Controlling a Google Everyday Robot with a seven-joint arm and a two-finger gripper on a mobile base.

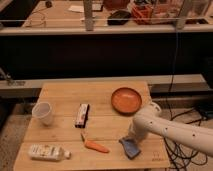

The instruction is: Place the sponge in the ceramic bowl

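The blue-grey sponge (130, 148) lies near the front right edge of the wooden table (100, 95). My gripper (131, 140) is at the end of the white arm, right over the sponge's far end. The orange-brown ceramic bowl (126, 100) sits at the back right of the table, a short way beyond the arm, with nothing in it.
An orange carrot (95, 146) lies left of the sponge. A dark snack bar (81, 115) is mid-table, a white cup (43, 113) stands at the left and a white bottle (46, 152) lies at the front left. Cables hang right of the table.
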